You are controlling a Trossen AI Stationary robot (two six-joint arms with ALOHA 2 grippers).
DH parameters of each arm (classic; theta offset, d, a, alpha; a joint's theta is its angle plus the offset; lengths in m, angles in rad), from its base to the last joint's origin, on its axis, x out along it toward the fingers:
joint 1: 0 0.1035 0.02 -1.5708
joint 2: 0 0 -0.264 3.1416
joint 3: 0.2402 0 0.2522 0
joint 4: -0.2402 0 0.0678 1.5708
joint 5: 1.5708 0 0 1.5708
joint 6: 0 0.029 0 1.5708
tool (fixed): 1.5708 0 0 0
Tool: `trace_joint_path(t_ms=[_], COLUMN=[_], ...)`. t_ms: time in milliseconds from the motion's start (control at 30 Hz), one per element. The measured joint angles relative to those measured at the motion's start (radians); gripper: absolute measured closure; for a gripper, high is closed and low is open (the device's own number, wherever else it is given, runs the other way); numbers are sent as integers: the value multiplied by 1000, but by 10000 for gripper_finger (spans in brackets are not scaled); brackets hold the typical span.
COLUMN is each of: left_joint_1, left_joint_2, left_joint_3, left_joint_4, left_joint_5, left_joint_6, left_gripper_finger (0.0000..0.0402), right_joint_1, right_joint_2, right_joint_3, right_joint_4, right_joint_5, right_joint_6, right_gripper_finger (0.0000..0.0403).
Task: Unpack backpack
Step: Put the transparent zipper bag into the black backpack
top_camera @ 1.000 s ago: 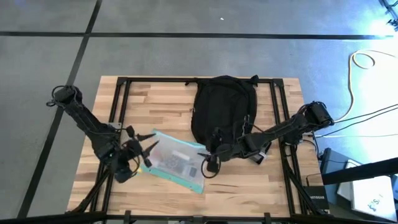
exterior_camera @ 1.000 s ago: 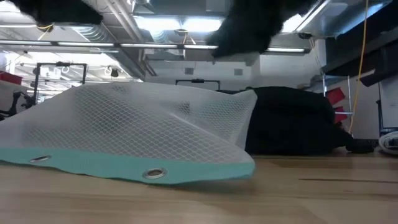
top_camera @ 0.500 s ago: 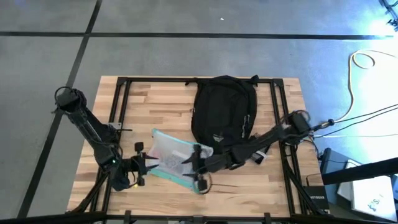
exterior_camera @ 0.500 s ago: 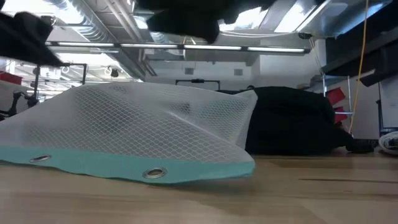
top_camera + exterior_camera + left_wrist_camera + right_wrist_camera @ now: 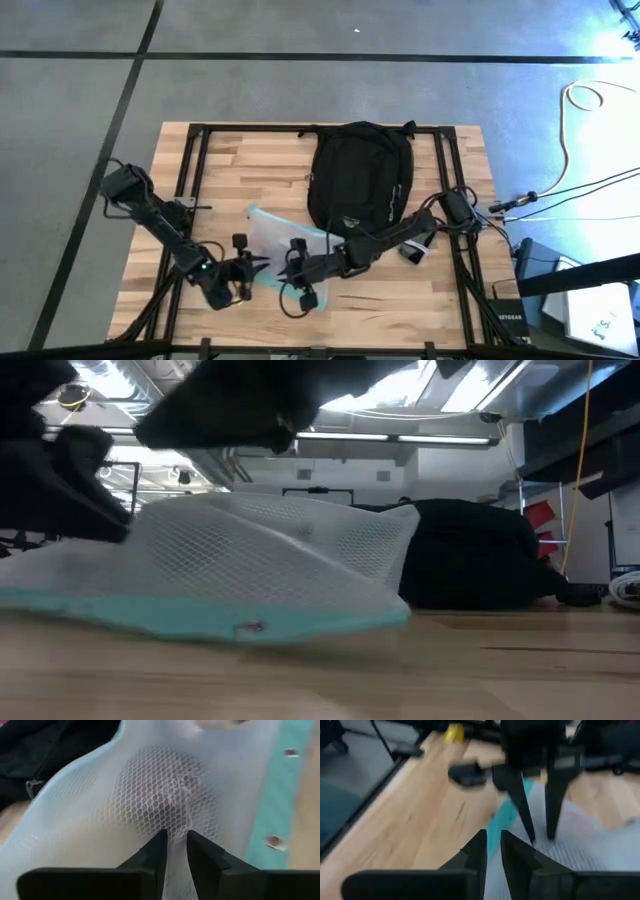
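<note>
table (image 5: 250, 160): light wood slats on a black frame, fills the centre of the high view; grey floor all round it.
backpack (image 5: 360, 180): black, rounded, lies flat at upper centre of the table. In the low view it's the dark mound right of centre (image 5: 480, 560), behind the pouch.
pouch (image 5: 275, 240): clear mesh with a teal edge, lower centre of the table, one end just beside the backpack's lower left. Low view: it spans left to centre (image 5: 250, 575), teal hem and a metal eyelet along the bottom; it blocks the backpack's left part.
left arm: comes in from the table's left edge, angled toward lower centre.
left gripper (image 5: 250, 270): at the pouch's left end. Wrist view (image 5: 174, 845): fingers nearly together, a fold of mesh pinched between the tips.
right arm: runs from the right edge across the backpack's lower right to the pouch.
right gripper (image 5: 295, 262): above the pouch's middle, not touching it. Wrist view (image 5: 492, 845): fingers close together over mesh. The other gripper faces it across the pouch.
cables (image 5: 590, 100): pale loop plus dark leads on the floor, upper right of the high view.
obstruction: both grippers show as dark blurs across the top left of the low view.
</note>
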Motion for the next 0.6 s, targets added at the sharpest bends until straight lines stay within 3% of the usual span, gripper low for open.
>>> trace_joint_path(t_ms=[200,600], left_joint_1=[63,52], left_joint_2=[24,21], left_joint_3=[0,0], left_joint_4=[47,63], left_joint_5=[22,45], left_joint_6=[-1,4], left_gripper_finger=[350,350], right_joint_1=[-49,-90], right_joint_2=[32,47], right_joint_3=[0,2], right_joint_4=[-76,-149], right_joint_5=[57,179], right_joint_6=[9,77], right_gripper_finger=[373,373])
